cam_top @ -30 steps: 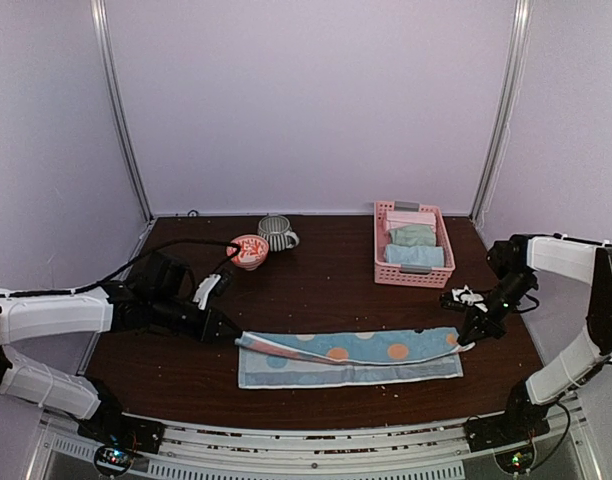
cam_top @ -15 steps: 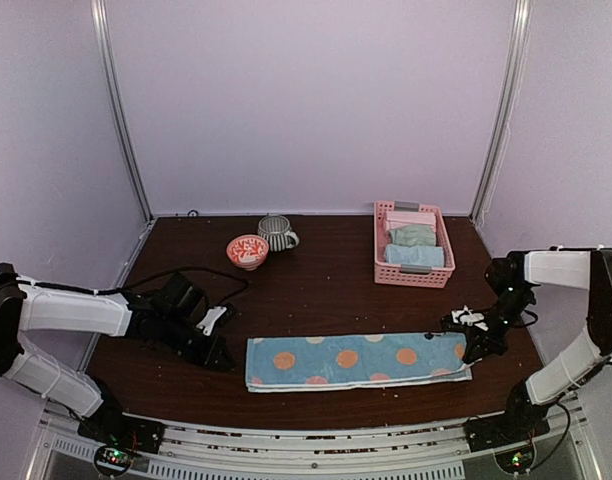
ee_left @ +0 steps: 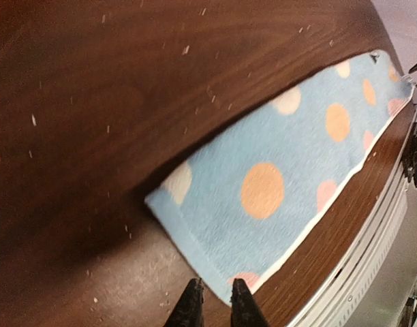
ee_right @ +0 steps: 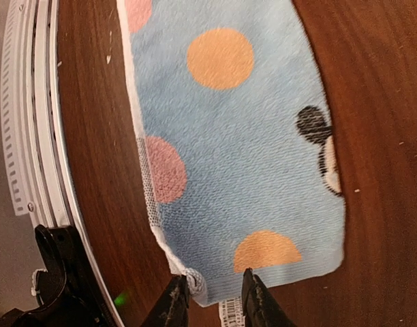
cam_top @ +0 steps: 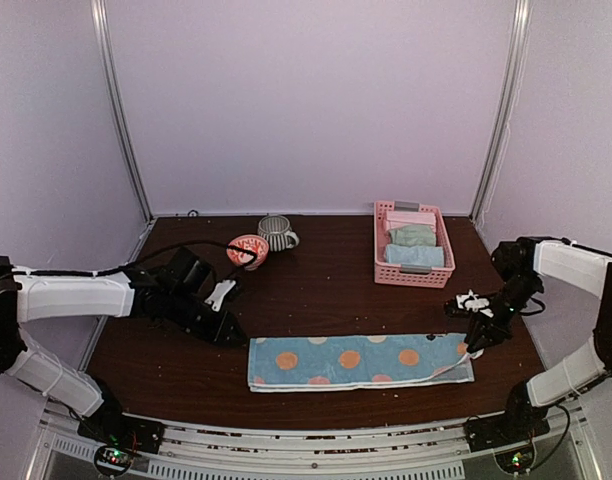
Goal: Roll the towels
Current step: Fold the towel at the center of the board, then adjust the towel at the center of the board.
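Heads up, your towel (cam_top: 356, 362) lies long-ways left to right, with the left gripper (ee_left: 215, 287) just off one short end and the right gripper (ee_right: 212, 279) straddling the other, both slightly apart and holding nothing.

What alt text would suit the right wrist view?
A light blue towel with orange and pink dots lies on the dark wooden table, one corner raised. The right gripper, fingertips slightly apart, sits at the towel's labelled corner. A metal rail runs along the left.
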You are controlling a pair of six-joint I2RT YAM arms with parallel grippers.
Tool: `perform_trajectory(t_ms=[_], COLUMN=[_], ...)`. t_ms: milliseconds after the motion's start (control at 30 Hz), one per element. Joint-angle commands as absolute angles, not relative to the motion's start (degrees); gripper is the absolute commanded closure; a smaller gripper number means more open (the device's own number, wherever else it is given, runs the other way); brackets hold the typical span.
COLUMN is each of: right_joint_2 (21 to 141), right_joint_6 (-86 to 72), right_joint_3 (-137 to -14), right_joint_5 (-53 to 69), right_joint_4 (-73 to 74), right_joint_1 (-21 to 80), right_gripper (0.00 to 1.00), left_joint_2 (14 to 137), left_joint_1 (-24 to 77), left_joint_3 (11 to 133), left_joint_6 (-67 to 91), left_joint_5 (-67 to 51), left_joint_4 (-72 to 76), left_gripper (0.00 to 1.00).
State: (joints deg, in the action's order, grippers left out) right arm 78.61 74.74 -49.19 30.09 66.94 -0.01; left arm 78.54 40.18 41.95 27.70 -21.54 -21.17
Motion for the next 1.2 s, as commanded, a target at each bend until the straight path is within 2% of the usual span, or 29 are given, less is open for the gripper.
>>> perform_trajectory(t_ms=[0, 133, 233, 300, 433, 533, 633, 700, 1167], right_joint_2=[80.61, 84.02, 80.98, 77.65, 75.42, 77.22, 82.46, 85.0, 90.82], right_joint_6=[70.67, 75.29, 76.88, 74.84, 61.23, 48.97, 48.76, 48.53, 49.24], right_joint_3=[-54.93, -58.97, -58.03, -56.61, -53.76, -51.48, -52.8, -52.73, -43.67], right_joint_5=[36.34, 39.9, 38.38, 36.88, 33.48, 30.76, 29.92, 28.47, 18.17], right_joint_4=[69.69, 77.47, 77.75, 73.6, 59.79, 49.39, 50.2, 50.04, 42.07], right_joint_1=[0.13, 0.1, 0.07, 0.09, 0.09, 0.21, 0.44, 0.5, 4.03], right_gripper=[0.72, 0.67, 0.69, 0.69, 0.75, 0.8, 0.89, 0.92, 0.91], left_joint_2=[80.87, 86.33, 89.72, 91.66, 93.56, 95.18, 97.77, 98.81, 103.41], left_joint_1=[40.48, 41.15, 41.15, 41.14, 41.31, 41.33, 41.53, 41.62, 41.66], left_joint_3=[48.97, 53.01, 54.17, 54.44, 53.06, 52.91, 53.93, 54.18, 51.34], left_joint_6=[25.05, 24.45, 23.96, 23.53, 23.9, 24.73, 25.62, 25.97, 27.08], left_joint_5=[-19.77, -20.89, -20.63, -20.63, -22.0, -23.04, -22.62, -20.7, -11.55], left_joint_4=[-15.16, -12.73, -12.57, -12.72, -9.38, -6.99, -7.66, -8.64, -12.21], left_gripper=[0.8, 0.8, 0.81, 0.82, 0.85, 0.92, 1.0, 1.0, 1.0])
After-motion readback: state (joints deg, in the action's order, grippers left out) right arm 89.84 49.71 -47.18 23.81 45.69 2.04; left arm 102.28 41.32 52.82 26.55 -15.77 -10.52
